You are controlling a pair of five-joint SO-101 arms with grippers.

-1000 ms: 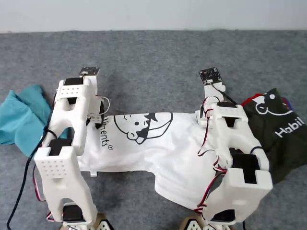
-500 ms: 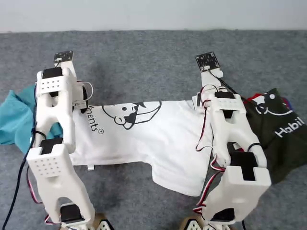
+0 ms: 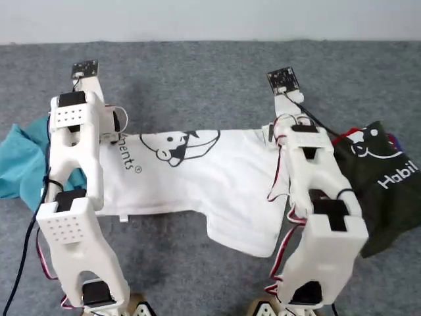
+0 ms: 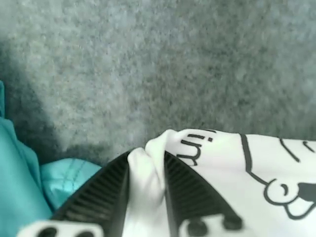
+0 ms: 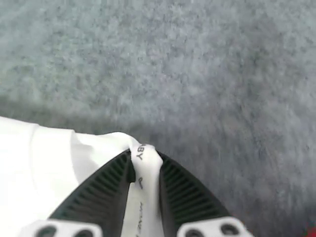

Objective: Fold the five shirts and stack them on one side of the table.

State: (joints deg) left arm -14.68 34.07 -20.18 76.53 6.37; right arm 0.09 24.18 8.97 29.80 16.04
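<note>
Wrist views: white shirt point(image 4: 219, 165) between left fingers point(image 4: 190, 192) and right fingers point(image 5: 185, 190)

A white shirt point(image 3: 197, 184) lies spread flat across the middle of the grey table. It has a black cartoon drawing and black lettering near its far edge. That far edge runs straight between my two grippers. My left gripper point(image 4: 146, 158) pinches one far corner and my right gripper point(image 5: 143, 155) pinches the other, at a strip with small print. The near edge is uneven, dipping lower toward my right arm.

A crumpled teal shirt point(image 3: 23, 164) lies at the table's left side. A dark shirt point(image 3: 385, 191) with a white cartoon and lettering lies at the right.
</note>
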